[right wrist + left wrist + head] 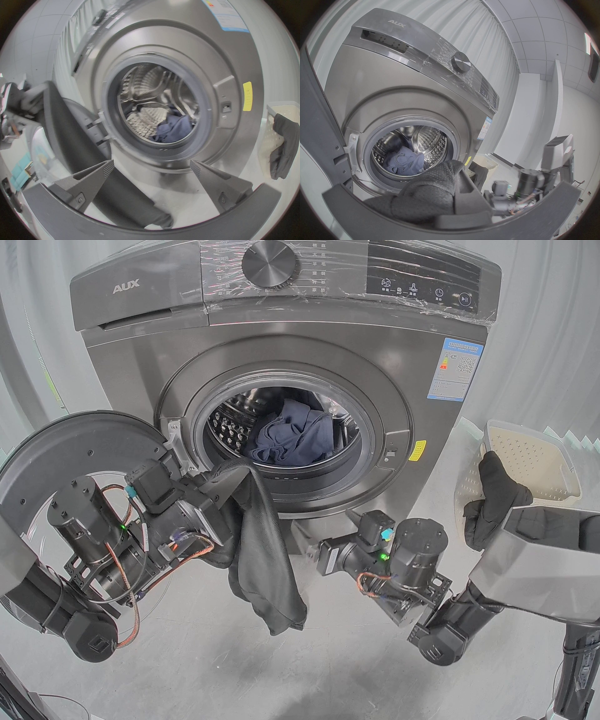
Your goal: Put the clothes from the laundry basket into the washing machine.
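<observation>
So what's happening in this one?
The left gripper is shut on a black garment just outside the washing machine's open port, with the cloth hanging down. A blue garment already lies in the drum. The right gripper is open and empty, low before the machine. Another dark garment hangs over the laundry basket's rim.

washing machine (281, 346): we see shiny grey
cloth in the drum (294, 437): dark blue
hanging cloth (262, 552): black, tiny dots
laundry basket (537, 459): cream, little holes
sticker (417, 450): yellow, at the door hole's 3 o'clock
</observation>
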Controlling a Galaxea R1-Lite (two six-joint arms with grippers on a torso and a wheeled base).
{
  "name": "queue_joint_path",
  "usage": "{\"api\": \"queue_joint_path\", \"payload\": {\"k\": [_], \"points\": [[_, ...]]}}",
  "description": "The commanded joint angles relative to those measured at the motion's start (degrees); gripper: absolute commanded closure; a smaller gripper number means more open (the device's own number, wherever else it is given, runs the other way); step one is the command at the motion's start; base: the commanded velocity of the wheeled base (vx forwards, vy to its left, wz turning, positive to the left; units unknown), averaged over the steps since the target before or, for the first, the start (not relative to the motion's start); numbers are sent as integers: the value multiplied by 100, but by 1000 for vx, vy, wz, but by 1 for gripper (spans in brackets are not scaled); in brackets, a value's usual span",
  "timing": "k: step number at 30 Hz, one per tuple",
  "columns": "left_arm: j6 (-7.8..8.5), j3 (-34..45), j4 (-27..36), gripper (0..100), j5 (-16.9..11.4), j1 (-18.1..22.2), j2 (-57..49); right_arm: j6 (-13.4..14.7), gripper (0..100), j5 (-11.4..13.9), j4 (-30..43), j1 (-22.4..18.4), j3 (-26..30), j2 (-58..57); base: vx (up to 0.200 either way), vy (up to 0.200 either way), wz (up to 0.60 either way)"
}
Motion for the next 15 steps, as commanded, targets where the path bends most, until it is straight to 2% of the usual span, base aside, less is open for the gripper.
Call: {"api": "queue_joint_path", "payload": {"k": [1, 6, 15], "points": [[1, -162, 1, 100, 87, 25, 84, 43, 0, 3, -32, 599, 544, -530, 0, 0, 0], [-8, -223, 1, 100, 87, 42, 111, 87, 0, 3, -32, 1109, 684, -592, 0, 0, 0], [1, -347, 1, 100, 95, 157, 190, 87, 0, 152, -164, 1460, 623, -284, 0, 0, 0]]}}
